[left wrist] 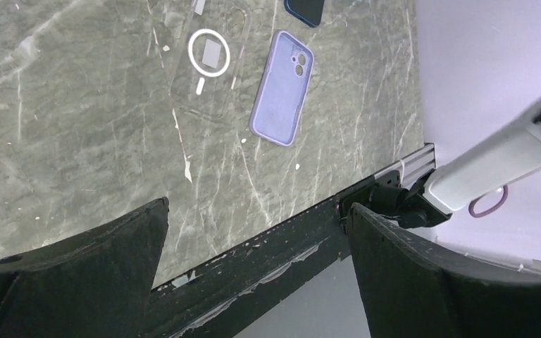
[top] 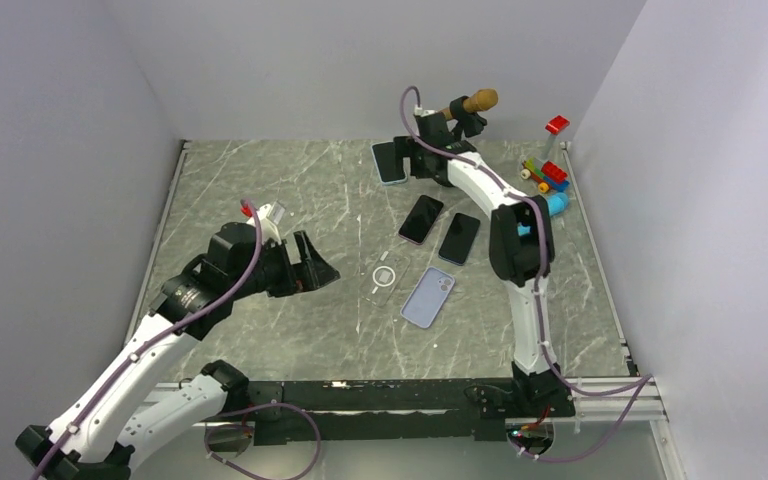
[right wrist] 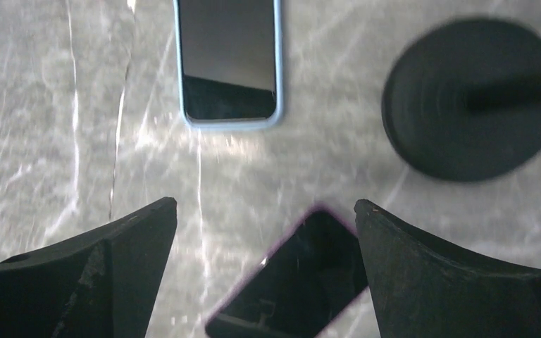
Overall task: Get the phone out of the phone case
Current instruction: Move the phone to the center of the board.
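A phone in a light blue case (top: 390, 160) lies screen up at the back; it is at the top of the right wrist view (right wrist: 229, 60). A phone with a purple rim (top: 420, 218) and a dark blue one (top: 459, 238) lie mid-table. A clear case with a white ring (top: 384, 277) and a lavender case (top: 428, 297), open side up, lie nearer. The lavender case holds no phone. My right gripper (top: 415, 160) is open above the table, with the purple-rimmed phone (right wrist: 296, 282) below between its fingers. My left gripper (top: 310, 265) is open and empty, left of the clear case (left wrist: 208, 63).
A black round stand base (right wrist: 475, 98) sits right of the blue-cased phone. A red brick (top: 557, 124), coloured toy bricks (top: 550, 175) and a blue piece (top: 557, 203) lie at the back right by the wall. The black front rail (left wrist: 268, 260) runs along the table's front edge.
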`<action>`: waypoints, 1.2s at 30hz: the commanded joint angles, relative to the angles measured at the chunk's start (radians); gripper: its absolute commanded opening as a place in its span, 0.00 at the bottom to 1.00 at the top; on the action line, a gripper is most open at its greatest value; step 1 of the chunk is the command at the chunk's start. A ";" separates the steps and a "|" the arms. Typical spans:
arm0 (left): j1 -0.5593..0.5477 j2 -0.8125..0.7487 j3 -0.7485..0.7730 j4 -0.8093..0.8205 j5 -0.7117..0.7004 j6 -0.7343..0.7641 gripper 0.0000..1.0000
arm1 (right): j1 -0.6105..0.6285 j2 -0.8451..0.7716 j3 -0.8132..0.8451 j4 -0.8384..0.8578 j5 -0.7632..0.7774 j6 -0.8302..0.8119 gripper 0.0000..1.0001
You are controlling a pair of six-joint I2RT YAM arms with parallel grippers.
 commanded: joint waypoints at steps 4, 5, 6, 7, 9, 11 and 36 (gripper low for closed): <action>-0.003 0.012 0.106 -0.060 0.028 0.158 0.99 | 0.016 0.245 0.391 -0.086 0.018 -0.146 1.00; -0.003 0.021 0.117 -0.061 0.028 0.178 0.99 | 0.016 0.259 0.408 -0.075 0.005 -0.155 1.00; -0.003 0.031 0.122 -0.056 0.026 0.191 0.99 | 0.017 0.271 0.414 -0.059 -0.002 -0.161 1.00; -0.003 0.036 0.122 -0.047 0.027 0.200 0.99 | 0.020 0.281 0.414 -0.046 -0.008 -0.165 1.00; -0.003 0.046 0.114 -0.014 0.042 0.207 0.99 | 0.021 0.308 0.437 -0.029 -0.020 -0.164 1.00; -0.002 0.055 0.105 0.016 0.057 0.221 0.99 | 0.021 0.341 0.469 -0.026 -0.031 -0.159 1.00; 0.101 0.261 0.235 -0.078 0.007 0.174 0.99 | -0.037 0.449 0.486 -0.025 -0.171 0.255 0.73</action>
